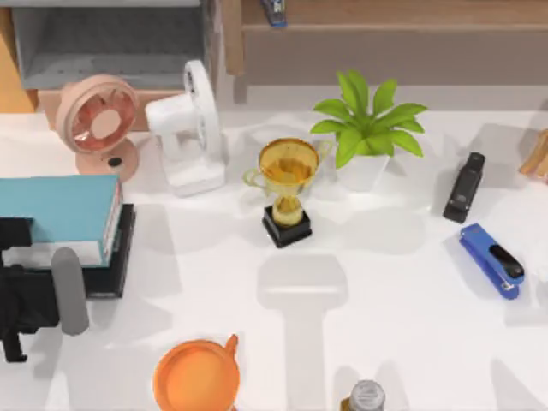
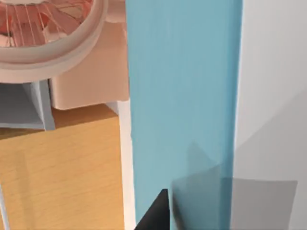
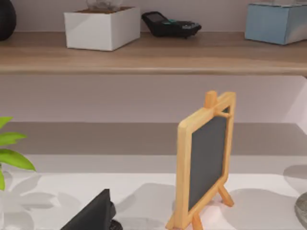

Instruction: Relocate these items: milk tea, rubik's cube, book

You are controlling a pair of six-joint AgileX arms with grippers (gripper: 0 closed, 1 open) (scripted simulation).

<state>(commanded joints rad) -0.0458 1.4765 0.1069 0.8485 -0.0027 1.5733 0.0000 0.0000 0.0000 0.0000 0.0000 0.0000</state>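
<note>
The book [image 1: 58, 210] is a thick teal hardback with white page edges. It lies at the table's left on top of a thinner black book [image 1: 122, 257]. My left gripper [image 1: 17, 235] is at the teal book's left end, with a dark part over the cover. In the left wrist view the teal cover [image 2: 182, 105] runs straight away from my left gripper [image 2: 154, 215]. A grey-capped brownish bottle [image 1: 366, 396] stands at the front edge; I cannot tell whether it is the milk tea. The rubik's cube is out of view.
Behind the book stand a pink fan [image 1: 101, 120] and a white fan [image 1: 190, 128]. A gold trophy [image 1: 287, 190] and a potted plant [image 1: 366, 128] are mid-table, and an orange cup [image 1: 195, 377] is in front. Black [image 1: 465, 187] and blue [image 1: 491, 259] staplers and a small chalkboard easel [image 3: 206, 158] are at the right.
</note>
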